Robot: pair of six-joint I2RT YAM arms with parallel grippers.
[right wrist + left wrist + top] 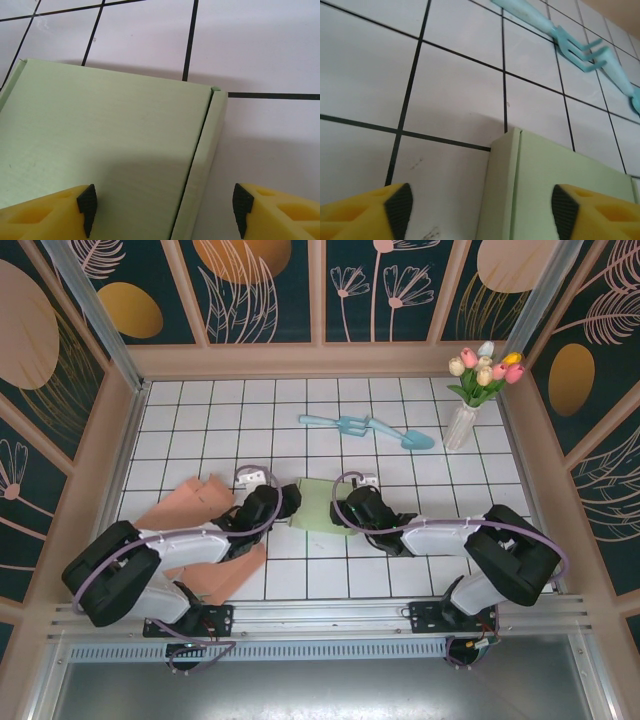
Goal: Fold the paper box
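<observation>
Left gripper (482, 207): stands spread wide and clamps nothing, low over the white tiled table (455, 90). Has a corner of the pale green paper box (560, 170) between its yellow fingers (370, 212), nearer the right one. Has bare tile under the left one.

Right gripper (162, 205): gapes likewise and grips nothing. Straddles the box's folded side edge, with the flat top under its left finger and tile under its right.

Paper box: lies flat on the table directly between the two grippers, just in front of each pair of fingertips in the top view. Looks folded shut on the sides that show. Cannot tell whether either gripper touches it.

Teal garden fork (575, 47): lies ahead and to the right of the left gripper, well apart, end to end with a matching trowel (405, 437).

Pink paper sheets (200, 505): lie spread behind the left gripper, partly under its arm.

Glass vase of tulips (462, 425): stands well ahead of the right gripper and off to its right.
</observation>
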